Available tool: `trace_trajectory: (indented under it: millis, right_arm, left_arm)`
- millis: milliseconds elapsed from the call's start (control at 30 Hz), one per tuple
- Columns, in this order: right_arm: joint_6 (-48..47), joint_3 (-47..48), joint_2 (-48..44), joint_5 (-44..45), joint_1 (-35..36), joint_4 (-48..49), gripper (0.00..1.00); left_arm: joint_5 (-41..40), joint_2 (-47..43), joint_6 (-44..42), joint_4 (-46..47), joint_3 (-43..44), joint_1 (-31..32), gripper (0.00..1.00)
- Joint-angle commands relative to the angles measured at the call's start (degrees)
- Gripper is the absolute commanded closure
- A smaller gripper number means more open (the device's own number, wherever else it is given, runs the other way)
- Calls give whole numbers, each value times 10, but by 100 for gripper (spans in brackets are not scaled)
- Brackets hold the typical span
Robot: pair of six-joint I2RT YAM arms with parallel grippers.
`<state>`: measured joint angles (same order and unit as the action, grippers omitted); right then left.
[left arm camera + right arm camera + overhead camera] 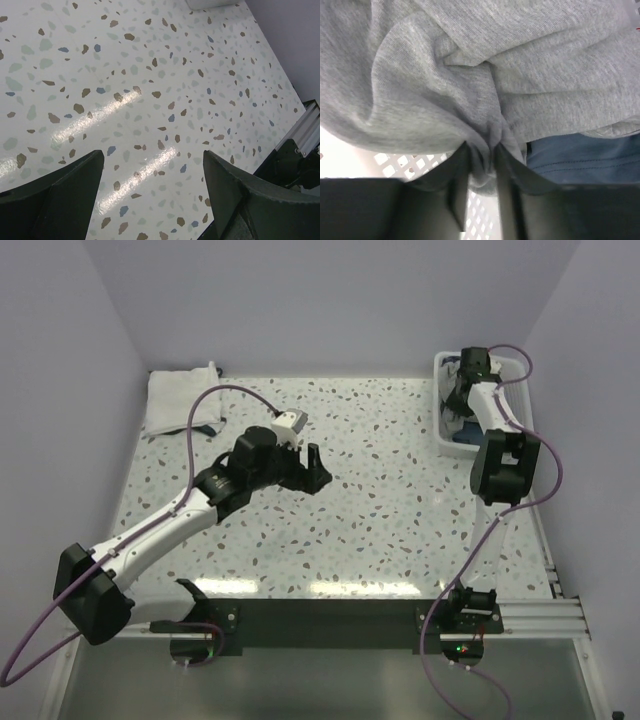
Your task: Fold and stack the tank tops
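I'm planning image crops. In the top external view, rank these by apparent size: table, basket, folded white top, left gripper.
Largest to smallest:
1. table
2. basket, though partly hidden
3. folded white top
4. left gripper

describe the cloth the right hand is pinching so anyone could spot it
Look in the white slatted plastic basket at the table's far right corner. The right hand is shut on a bunched tank top there, plain grey unlike the blue cloth beside it.
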<state>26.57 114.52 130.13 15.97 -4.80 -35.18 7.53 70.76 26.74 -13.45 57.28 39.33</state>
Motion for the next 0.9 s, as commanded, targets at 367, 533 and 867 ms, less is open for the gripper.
trace_trajectory:
  millis: [367, 533, 867]
  right_arm:
    - [-2, 29, -144, 45, 0, -2, 100]
    - [-10, 59, -209, 43, 0, -11, 100]
    - [-27, 131, -320, -99, 38, 10, 100]
  left_arm:
    - [14, -28, -22, -3, 20, -2, 14]
    - [7, -30, -27, -3, 26, -2, 14]
    - [-36, -51, -19, -3, 28, -7, 14]
